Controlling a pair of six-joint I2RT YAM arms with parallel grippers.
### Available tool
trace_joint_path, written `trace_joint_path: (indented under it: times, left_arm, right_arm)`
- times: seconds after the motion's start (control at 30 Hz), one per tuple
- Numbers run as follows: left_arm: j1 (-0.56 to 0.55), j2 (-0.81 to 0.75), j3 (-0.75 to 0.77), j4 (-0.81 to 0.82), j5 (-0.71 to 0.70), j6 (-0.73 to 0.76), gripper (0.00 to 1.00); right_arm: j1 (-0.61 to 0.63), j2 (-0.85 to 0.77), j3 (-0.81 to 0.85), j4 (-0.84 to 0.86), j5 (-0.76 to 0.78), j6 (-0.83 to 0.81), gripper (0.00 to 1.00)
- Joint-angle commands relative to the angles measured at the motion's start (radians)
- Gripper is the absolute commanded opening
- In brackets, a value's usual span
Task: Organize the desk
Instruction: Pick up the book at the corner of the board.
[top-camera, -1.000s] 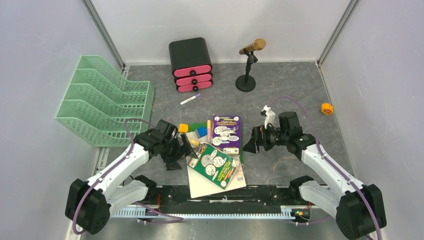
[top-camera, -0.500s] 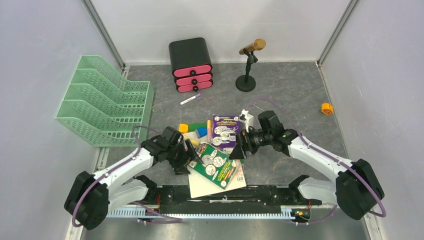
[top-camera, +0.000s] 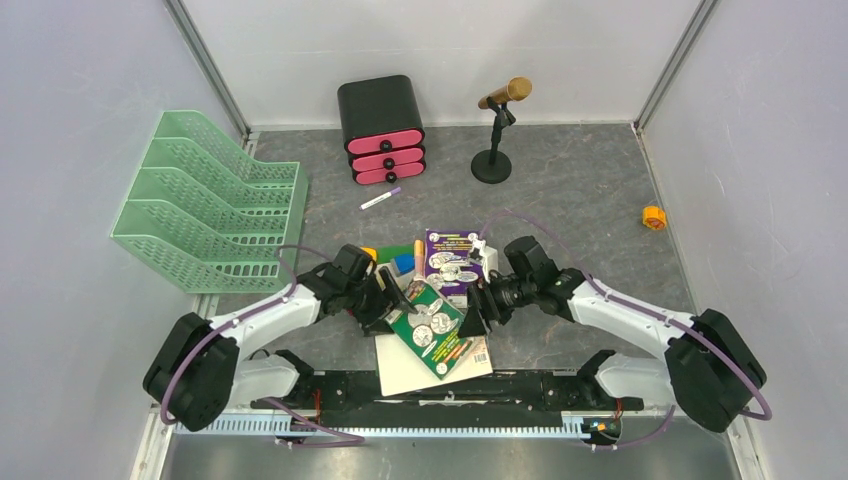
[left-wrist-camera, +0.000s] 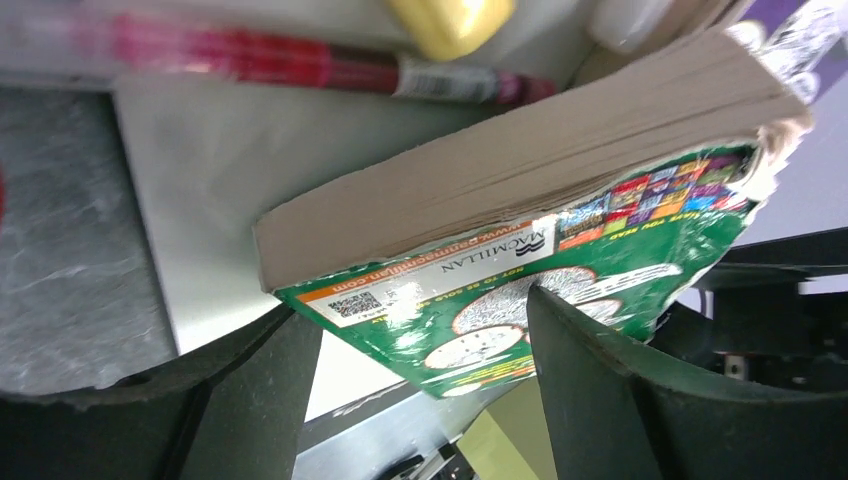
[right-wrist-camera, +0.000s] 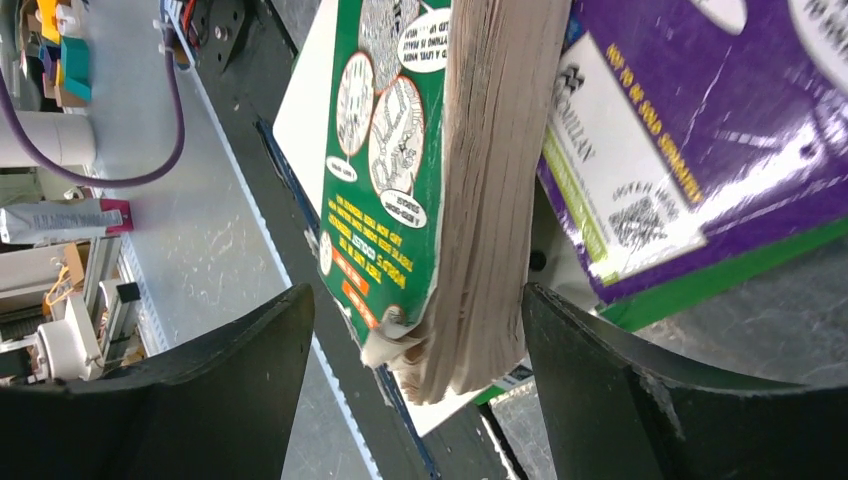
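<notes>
The left gripper (top-camera: 392, 300) and the right gripper (top-camera: 476, 310) meet over one green paperback (top-camera: 432, 330) from opposite sides. In the left wrist view the left gripper (left-wrist-camera: 425, 310) has its jaws spread with a corner of the book (left-wrist-camera: 600, 240) between them. In the right wrist view the right gripper (right-wrist-camera: 415, 300) straddles the book's (right-wrist-camera: 380, 150) page edge the same way. In both views the book nearly fills the gap, and I cannot tell whether the fingers press on it or only stand around it.

The desk (top-camera: 590, 190), a dark grey marbled surface, fills the floor of the walled cell, with the arm bases at its near edge. A mint-green tiered tray (top-camera: 200, 200) sits at its left edge. A black drawer box (top-camera: 378, 105) with three pink fronts stands at the back, left of centre. To its right a gold-coloured microphone (top-camera: 505, 93) tilts on a black round-based stand.

A white sheet (top-camera: 400, 375) lies at the near middle, and the green paperback lies askew on it. A purple paperback (top-camera: 452, 255) lies just behind, its near edge under the green one in the right wrist view (right-wrist-camera: 690, 130).

Green (top-camera: 397, 251), blue (top-camera: 404, 263) and orange-yellow (top-camera: 369, 253) blocks cluster left of the purple book. A white marker (top-camera: 380, 199) with a purple cap lies in front of the drawers. A small orange object (top-camera: 654, 217) sits alone near the right wall.
</notes>
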Motion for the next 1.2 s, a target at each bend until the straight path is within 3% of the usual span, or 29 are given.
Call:
trace_joint_path:
  times: [0.0,0.17,0.33,0.47,0.57,0.77,1.0,1.17]
  left_arm:
    - [-0.005,0.035,0.091,0.118,0.015,-0.007,0.81]
    - [-0.011,0.010,0.112,0.112,-0.012,0.014,0.83]
    - [-0.011,-0.042,0.140,-0.125,-0.130,0.085,0.86]
    - [-0.012,-0.074,0.087,-0.157,-0.136,0.087,0.87]
    - [-0.011,-0.103,0.007,-0.086,-0.093,0.048,0.85]
    - [-0.012,-0.141,-0.140,0.226,-0.011,-0.072,0.79]
    - [-0.011,-0.054,-0.133,0.366,0.039,-0.075,0.78]
    - [-0.016,0.037,-0.118,0.575,0.140,-0.108,0.75]
  right_arm:
    - [0.006,-0.061,-0.058,0.026,-0.059,0.036,0.81]
    - [0.006,-0.087,-0.088,0.044,-0.041,0.069,0.82]
    - [0.002,-0.061,-0.030,-0.044,0.084,0.006,0.85]
    - [-0.011,-0.023,0.023,-0.079,0.135,-0.021,0.87]
    - [-0.017,0.009,0.043,-0.074,0.122,-0.026,0.87]
    - [-0.020,0.038,0.029,-0.022,0.100,0.007,0.86]
    - [-0.020,0.063,-0.022,0.054,0.043,0.063,0.83]
    - [-0.021,0.038,-0.070,0.126,0.023,0.113,0.82]
